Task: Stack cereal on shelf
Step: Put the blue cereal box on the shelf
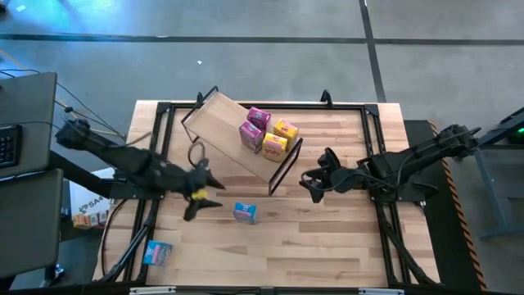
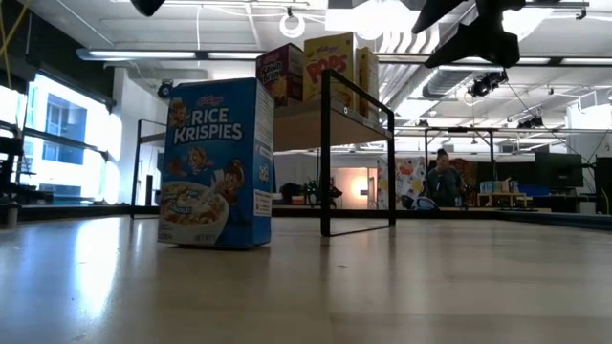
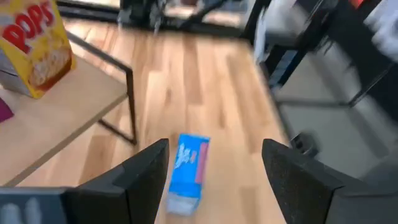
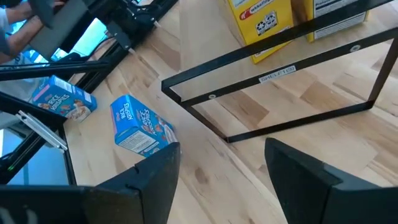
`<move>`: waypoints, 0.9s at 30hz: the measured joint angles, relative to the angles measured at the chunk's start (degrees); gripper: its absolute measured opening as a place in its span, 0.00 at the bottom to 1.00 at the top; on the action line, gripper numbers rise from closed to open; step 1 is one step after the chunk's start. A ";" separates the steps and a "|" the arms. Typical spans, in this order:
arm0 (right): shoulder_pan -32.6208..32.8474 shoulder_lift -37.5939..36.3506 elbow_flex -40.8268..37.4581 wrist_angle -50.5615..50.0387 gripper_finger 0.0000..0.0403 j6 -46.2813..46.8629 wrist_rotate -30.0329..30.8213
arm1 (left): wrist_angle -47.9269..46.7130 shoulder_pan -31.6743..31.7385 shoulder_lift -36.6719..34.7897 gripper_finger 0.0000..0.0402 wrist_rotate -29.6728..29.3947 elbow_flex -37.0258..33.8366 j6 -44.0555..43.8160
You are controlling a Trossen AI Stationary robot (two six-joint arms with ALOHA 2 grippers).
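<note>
Four boxes on shelf [image 1: 225,123]; Rice Krispies box [image 1: 245,213] upright on desk [image 1: 327,246], at 3 o'clock from left gripper [image 1: 205,197]. Fingers wide, empty. Centre over box, close squarely. Right gripper [image 1: 311,184] open, waiting.

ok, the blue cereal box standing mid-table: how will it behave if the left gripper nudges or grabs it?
The blue cereal box stands upright on a narrow base, so a push up high would probably tip it rather than slide it. It looks like thin cardboard, likely light and crushable. The left gripper, beside it, is open.
</note>
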 joint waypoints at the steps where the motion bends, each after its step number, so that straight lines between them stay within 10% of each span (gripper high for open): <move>1: 0.00 0.00 0.00 -0.05 0.58 0.00 0.02 | -0.40 -0.68 1.31 0.62 -1.24 -0.05 0.97; 27: 0.02 0.09 0.02 -1.60 0.58 0.82 3.88 | 14.92 5.89 21.03 0.62 9.65 -6.88 10.88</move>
